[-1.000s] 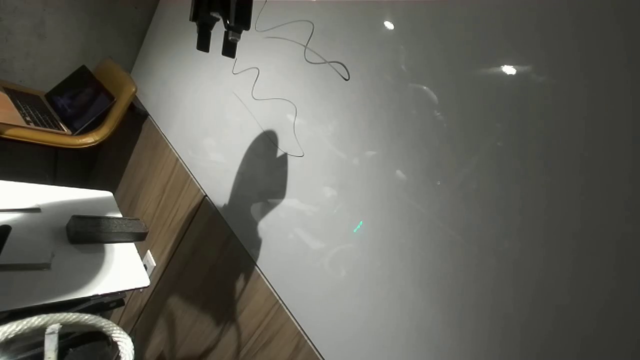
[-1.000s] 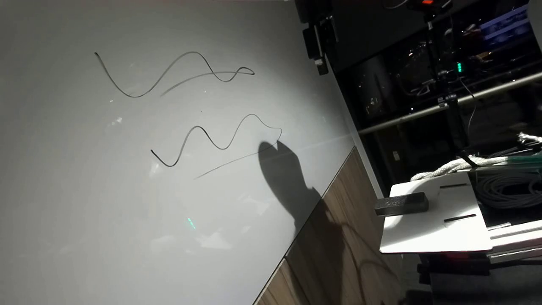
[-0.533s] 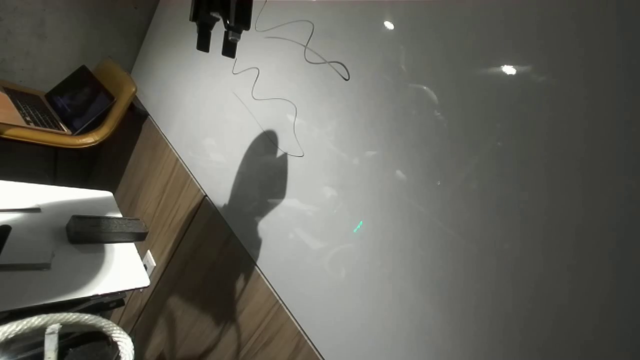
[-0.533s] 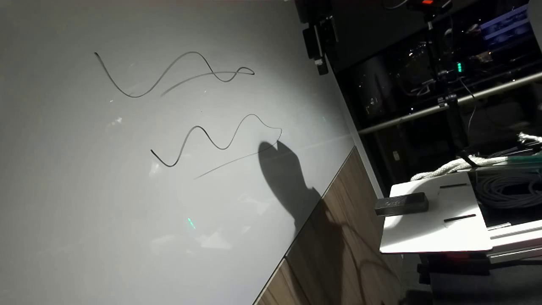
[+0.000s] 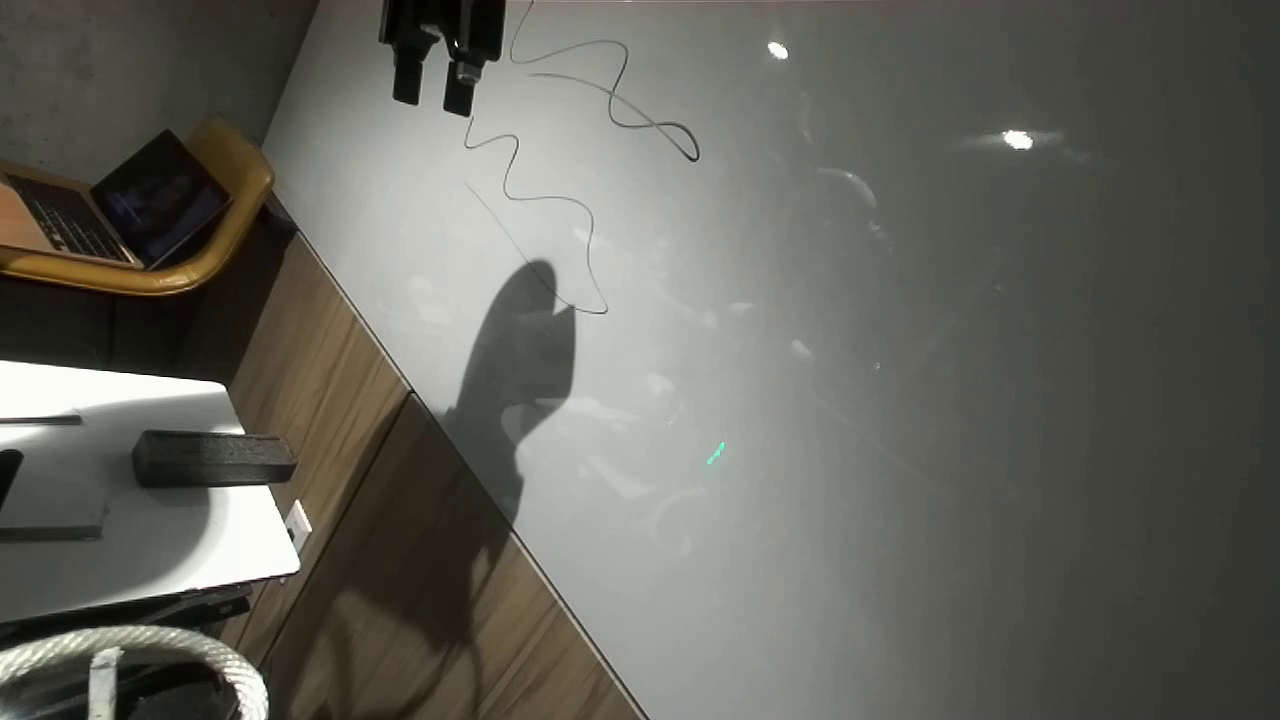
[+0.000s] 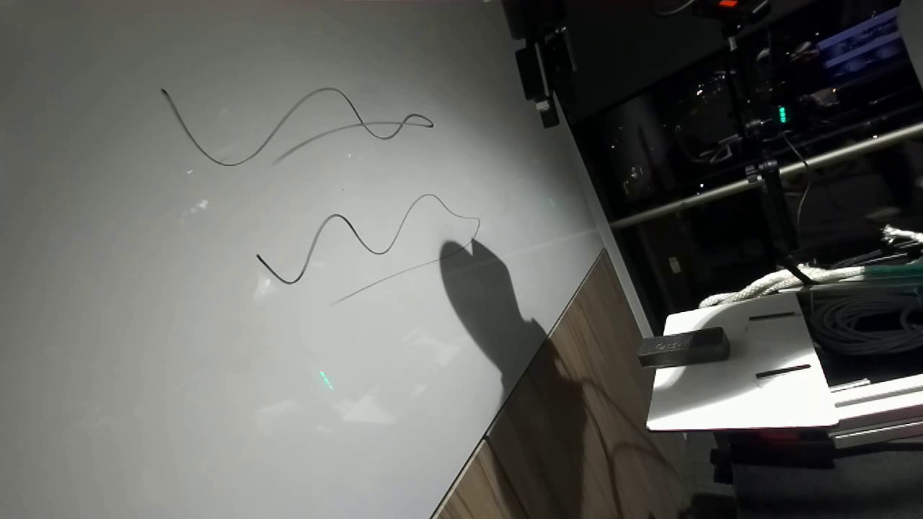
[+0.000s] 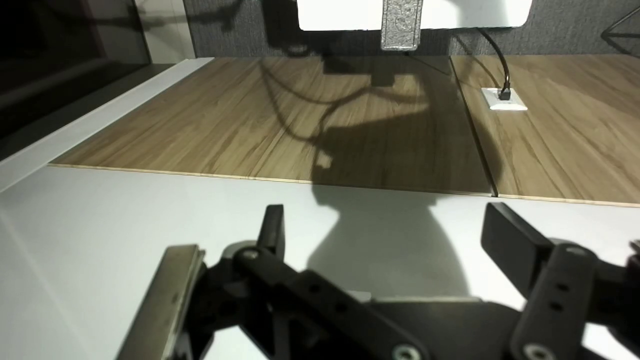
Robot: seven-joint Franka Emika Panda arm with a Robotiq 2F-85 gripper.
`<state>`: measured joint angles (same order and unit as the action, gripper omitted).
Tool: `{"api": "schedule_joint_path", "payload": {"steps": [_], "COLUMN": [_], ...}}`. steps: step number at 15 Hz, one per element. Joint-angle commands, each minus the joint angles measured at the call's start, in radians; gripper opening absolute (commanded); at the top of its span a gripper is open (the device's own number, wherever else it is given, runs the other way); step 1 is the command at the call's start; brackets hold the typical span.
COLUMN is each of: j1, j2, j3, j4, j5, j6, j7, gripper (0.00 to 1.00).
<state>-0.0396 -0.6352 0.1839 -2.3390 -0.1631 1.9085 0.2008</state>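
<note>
Glossy white board [image 6: 180, 346] is filling most of the frame in both exterior views. Two thin, dark, wavy lines are running across it: in an exterior view the upper line [image 6: 363, 124] is sitting in the upper left of the frame and crossing itself near its right end; the lower line [image 6: 380, 253] is passing through the middle, its tail doubling back through a soft grey shadow [image 6: 483, 288]. A small green streak of light [image 5: 716, 453] is glowing on the board.

Black two-fingered gripper [image 5: 432, 98] is hanging in front of the board at the top of an exterior frame, left of centre, the shadow falling well apart from it. In the wrist view its fingers [image 7: 515, 245] are standing far apart, shaded board showing through the gap.

Brown wood-grain panels [image 7: 225, 120] are bordering the board; upper right in the wrist view, a white socket plate [image 7: 515, 104] is taking a thin black cable [image 7: 502, 60].

Further out, right side of an exterior frame: a flat white plate with dark slots [image 6: 743, 404] is carrying a dark grey rectangular block [image 6: 685, 347], which is overhanging its edge. Thick white braided rope [image 6: 757, 287] is showing just above the plate. Upper left of an exterior frame: a mustard-yellow chair [image 5: 240, 170] is holding a copper-coloured laptop [image 5: 150, 215], lid raised.
</note>
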Motion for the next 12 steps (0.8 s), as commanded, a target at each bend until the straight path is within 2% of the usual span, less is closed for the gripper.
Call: {"api": "schedule_joint_path", "payload": {"steps": [1,6,12], "j1": [0.02,0.03,0.085], "j2": [0.003,0.013,0.016], "j3": [-0.014,-0.016,-0.012], "j4": [0.003,-0.014,-0.151], "j5": [-0.011,0.004,0.071], "j6": [-0.004,0.019,0.127], "j7": [0.009,0.009,0.039], "gripper": [1.0,1.0,1.0]}}
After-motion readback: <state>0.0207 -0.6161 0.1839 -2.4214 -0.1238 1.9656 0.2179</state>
